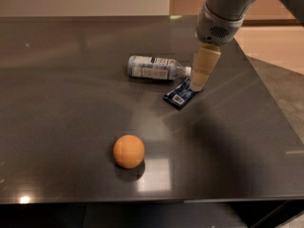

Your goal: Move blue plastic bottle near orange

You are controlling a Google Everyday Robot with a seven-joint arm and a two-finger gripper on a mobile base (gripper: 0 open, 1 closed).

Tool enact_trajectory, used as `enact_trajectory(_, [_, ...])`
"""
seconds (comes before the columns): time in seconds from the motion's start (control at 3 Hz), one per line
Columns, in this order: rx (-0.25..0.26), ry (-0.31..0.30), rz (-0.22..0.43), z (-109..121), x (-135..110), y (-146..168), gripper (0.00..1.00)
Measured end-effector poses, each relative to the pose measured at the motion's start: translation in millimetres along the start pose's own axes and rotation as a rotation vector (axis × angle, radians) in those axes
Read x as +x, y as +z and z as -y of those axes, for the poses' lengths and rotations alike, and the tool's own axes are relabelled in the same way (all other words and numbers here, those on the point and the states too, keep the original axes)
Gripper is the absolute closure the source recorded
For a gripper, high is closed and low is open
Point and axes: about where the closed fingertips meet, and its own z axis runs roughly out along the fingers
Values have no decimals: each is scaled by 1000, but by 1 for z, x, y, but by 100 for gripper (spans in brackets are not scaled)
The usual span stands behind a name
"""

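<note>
The blue plastic bottle (pixel 154 67) lies on its side on the dark table, its white cap pointing right. The orange (pixel 128 151) sits nearer the front, left of centre, well apart from the bottle. My gripper (pixel 199 80) hangs from the arm at the upper right. Its cream-coloured tip is just right of the bottle's cap and above the dark-blue packet. It holds nothing that I can see.
A flat dark-blue packet (pixel 181 93) with a barcode lies just right of and below the bottle's cap. The dark table (pixel 71 108) has its right edge near the arm and its front edge just below the orange. Floor shows beyond at the right.
</note>
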Motion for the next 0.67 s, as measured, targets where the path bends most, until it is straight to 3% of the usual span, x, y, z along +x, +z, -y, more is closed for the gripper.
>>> enact_trajectory(0.67, [-43, 39, 11, 37, -29, 45, 0])
